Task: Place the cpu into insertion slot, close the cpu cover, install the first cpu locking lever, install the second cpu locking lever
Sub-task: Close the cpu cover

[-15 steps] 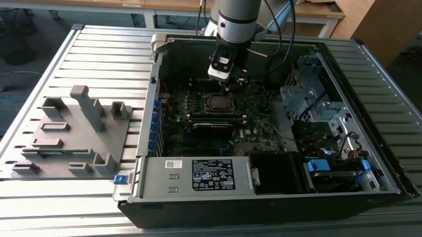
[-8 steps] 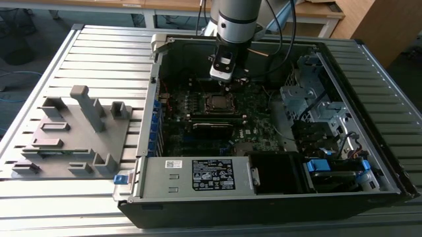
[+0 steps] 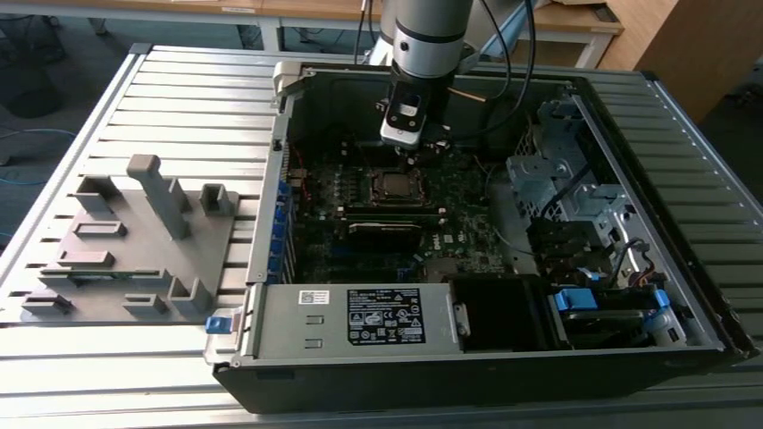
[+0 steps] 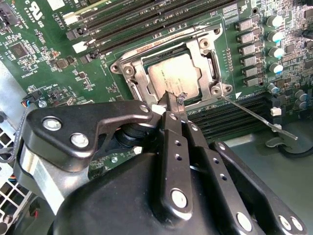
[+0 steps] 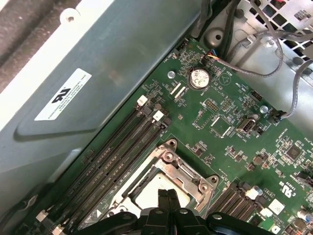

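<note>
1. The gripper has its fingers pressed together with nothing between them. The tips are down at the edge of the cover, beside the cpu; whether they touch metal I cannot tell. Too hard a push here could flex the cover or load the cpu unevenly on the socket
2. The cpu lies in the socket, framed by the cover, which looks lowered over it. If the cover is not fully flat, a lever could clamp it skewed and the cpu might sit crooked
3. A lever juts out from the cover's corner over the memory slots and looks unlatched. The thin rod could slip off the narrow tips, spring back and strike the board
4. A sideways slide of the tips could scratch the cpu's top or catch the small parts near the socket
5. In the exterior view the arm reaches deep into the case. The cables hanging by the wrist could snag if the arm swings
</note>
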Available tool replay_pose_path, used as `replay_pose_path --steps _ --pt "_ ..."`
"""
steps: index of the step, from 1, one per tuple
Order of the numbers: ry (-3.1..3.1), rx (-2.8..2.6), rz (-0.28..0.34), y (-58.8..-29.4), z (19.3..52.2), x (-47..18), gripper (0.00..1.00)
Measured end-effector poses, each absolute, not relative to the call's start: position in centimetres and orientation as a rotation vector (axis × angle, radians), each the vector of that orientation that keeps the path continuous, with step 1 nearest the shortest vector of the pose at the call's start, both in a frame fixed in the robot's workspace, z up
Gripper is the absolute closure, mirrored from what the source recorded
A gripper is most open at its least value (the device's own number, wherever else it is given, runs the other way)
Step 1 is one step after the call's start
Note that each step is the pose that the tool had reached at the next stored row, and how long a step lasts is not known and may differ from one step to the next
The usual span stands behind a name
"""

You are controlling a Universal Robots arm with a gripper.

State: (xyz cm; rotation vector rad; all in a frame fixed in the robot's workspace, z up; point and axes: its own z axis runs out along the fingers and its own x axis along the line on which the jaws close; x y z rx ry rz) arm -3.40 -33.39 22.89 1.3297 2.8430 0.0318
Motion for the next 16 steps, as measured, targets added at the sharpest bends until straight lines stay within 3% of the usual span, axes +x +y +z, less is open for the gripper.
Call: replay_pose_path --steps 16 --pt "2.848 1.319 0.032 -33.39 22.89 -3.41 0.9"
